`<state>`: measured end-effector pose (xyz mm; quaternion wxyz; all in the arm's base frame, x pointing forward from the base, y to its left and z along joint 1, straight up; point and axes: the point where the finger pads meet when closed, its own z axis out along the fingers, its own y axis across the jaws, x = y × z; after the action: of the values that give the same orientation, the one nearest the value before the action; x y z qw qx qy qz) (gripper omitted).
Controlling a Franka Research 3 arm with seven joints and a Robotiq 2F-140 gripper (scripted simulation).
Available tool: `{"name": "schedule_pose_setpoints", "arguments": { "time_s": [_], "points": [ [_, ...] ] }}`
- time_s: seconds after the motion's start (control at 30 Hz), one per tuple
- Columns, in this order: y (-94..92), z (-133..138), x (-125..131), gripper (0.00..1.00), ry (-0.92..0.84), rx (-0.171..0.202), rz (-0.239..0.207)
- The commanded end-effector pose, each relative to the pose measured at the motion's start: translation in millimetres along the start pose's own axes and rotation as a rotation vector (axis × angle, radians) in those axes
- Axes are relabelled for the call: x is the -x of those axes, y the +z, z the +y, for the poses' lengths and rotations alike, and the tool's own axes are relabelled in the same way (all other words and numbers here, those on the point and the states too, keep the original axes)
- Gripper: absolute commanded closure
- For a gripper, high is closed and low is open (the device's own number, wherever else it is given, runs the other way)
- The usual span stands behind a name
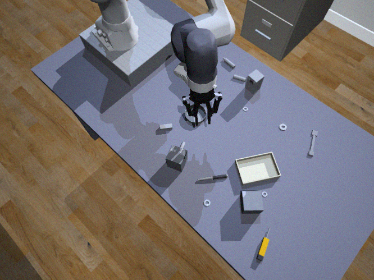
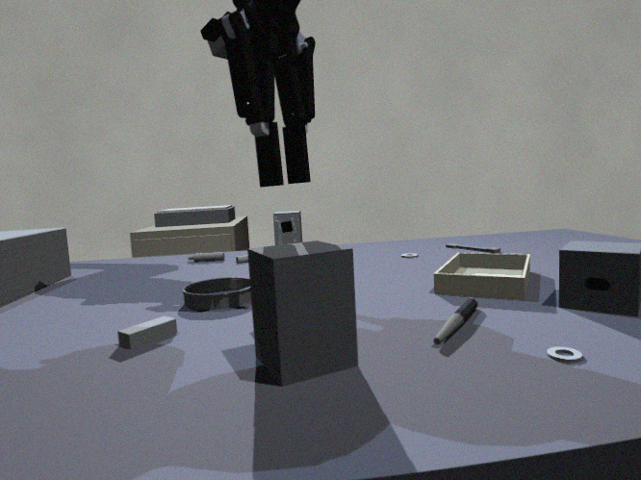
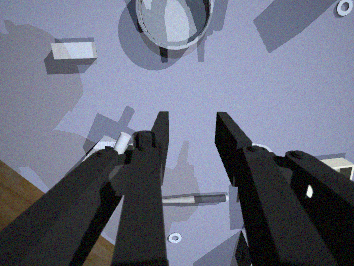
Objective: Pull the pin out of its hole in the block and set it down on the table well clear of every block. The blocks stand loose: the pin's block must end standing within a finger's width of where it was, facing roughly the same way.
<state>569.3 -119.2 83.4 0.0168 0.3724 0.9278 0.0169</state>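
The pin (image 1: 182, 145) is a short pale peg that sticks out sideways from the back of a grey block (image 1: 176, 158) near the mat's front left edge. In the exterior view this block (image 2: 302, 314) stands in the foreground, with the pin hidden behind it. In the wrist view the pin (image 3: 121, 142) shows beside the left finger, and its block is mostly hidden. My gripper (image 1: 202, 120) (image 2: 283, 180) hangs high above the mat, behind the block and over a low ring. Its fingers stand partly apart with nothing between them.
A low ring (image 1: 198, 114) lies under the gripper and a small bar (image 1: 165, 125) to its left. A marker (image 1: 213, 177), a tray (image 1: 258, 168), two more blocks (image 1: 251, 201) (image 1: 255, 81), washers and a yellow screwdriver (image 1: 263, 246) lie to the right. The robot's pedestal (image 1: 131, 42) stands behind.
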Motion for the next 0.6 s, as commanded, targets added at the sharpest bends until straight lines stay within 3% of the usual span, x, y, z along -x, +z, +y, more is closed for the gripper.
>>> {"name": "schedule_pose_setpoints", "arguments": {
  "time_s": [0.0, 0.57],
  "points": [
    [6.6, -11.7, 9.0, 0.67, 0.025, -0.002, -0.006],
    [15.6, -27.4, 19.4, 0.67, 0.064, -0.008, -0.009]
  ]
}}
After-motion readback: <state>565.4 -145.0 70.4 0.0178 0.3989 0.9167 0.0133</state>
